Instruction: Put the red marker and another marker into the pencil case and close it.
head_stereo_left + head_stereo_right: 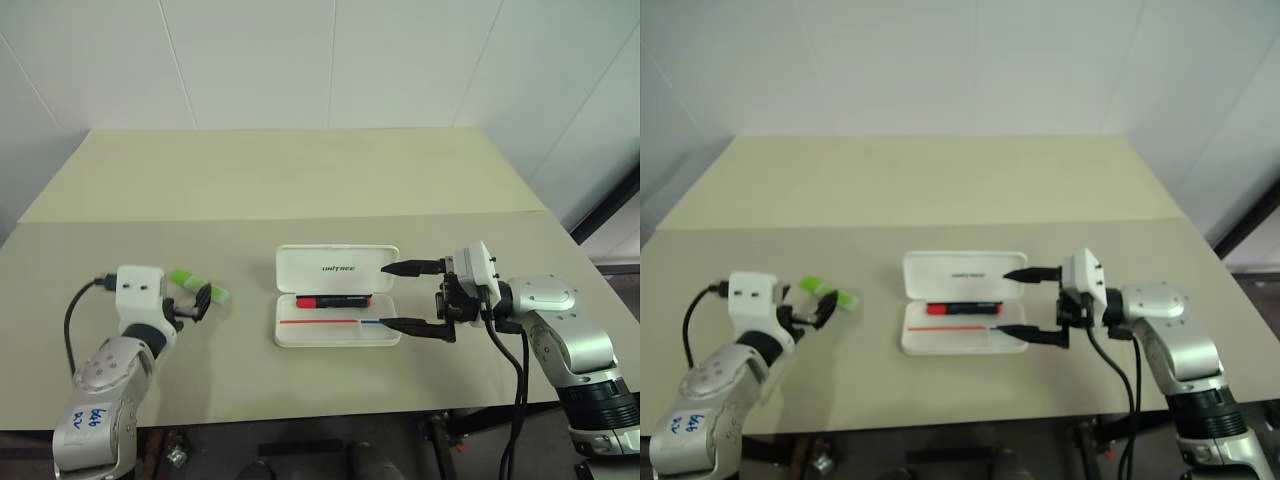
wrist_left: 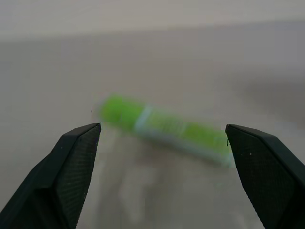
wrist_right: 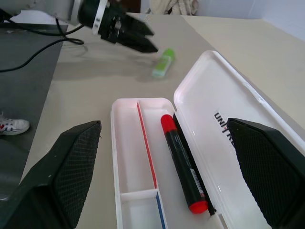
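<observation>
Risk: green marker rolling off, unpicked.
Left gripper jaws apart above it; right gripper apart beside pencil case; closing off-centre could flick it.

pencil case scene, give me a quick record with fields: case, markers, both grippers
pencil case: open on the table, lid laid back flat
red marker: lying inside the case, in the tray's section next to the hinge
green marker: on the table, left of the case, not in it
left gripper: open, right at the green marker, holding nothing
right gripper: open, at the case's right end, holding nothing
</observation>
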You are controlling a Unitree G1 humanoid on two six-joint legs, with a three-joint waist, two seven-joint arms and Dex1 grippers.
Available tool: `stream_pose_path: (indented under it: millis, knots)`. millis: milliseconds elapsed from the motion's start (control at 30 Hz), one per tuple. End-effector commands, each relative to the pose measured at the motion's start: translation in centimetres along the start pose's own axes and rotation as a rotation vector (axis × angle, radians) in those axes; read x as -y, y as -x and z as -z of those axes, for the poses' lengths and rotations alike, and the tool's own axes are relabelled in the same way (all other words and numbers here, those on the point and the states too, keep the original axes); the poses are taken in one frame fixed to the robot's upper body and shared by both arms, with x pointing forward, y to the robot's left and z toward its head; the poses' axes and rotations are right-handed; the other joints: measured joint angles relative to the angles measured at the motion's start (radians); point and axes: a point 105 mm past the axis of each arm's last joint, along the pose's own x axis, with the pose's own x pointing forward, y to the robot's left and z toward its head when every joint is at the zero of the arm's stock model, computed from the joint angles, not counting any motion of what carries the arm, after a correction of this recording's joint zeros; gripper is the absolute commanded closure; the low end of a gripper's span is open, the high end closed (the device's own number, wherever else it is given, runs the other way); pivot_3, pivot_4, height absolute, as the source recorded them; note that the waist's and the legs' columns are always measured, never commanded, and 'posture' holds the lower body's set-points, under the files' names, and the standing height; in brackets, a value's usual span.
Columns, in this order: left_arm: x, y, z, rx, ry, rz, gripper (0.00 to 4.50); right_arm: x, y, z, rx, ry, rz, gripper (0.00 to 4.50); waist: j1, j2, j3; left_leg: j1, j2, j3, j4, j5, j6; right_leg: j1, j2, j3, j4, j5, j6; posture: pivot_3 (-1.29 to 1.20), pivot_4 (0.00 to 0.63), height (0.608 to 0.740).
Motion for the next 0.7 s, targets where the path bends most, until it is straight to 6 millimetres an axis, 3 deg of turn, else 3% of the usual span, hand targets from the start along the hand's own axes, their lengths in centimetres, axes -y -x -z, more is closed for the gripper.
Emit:
stream_pose_path:
  millis: [33, 400, 700]
  knots:
    - [1.1, 0.4, -1.0, 0.038, 0.016, -0.009, 0.01, 0.2, 0.1, -0.9, 0.015, 0.036, -0.015, 0.00, 0.001, 0.000, 0.000, 0.000, 0.000, 0.000, 0.001, 0.000, 0.000, 0.000, 0.000, 0.000, 0.000, 0.000, 0.000, 0.00, 0.150, 0.740]
    - [4.5, -1.3, -0.4, 0.006, 0.108, 0.031, 0.01, -0.1, 0.7, -1.2, -0.014, 0.038, -0.028, 0.00, -0.005, 0.000, 0.000, 0.000, -0.001, 0.001, 0.007, -0.001, -0.001, 0.003, 0.000, 0.001, -0.002, 0.000, -0.001, 0.00, 0.150, 0.740]
    - [3.8, -2.9, 0.3, -0.051, 0.053, -0.094, 0.01, -0.1, 1.2, -1.6, -0.038, 0.039, -0.039, 0.00, -0.004, 0.000, 0.000, -0.001, -0.001, 0.001, 0.007, -0.001, -0.001, 0.003, 0.000, 0.001, -0.003, 0.001, 0.002, 0.00, 0.150, 0.740]
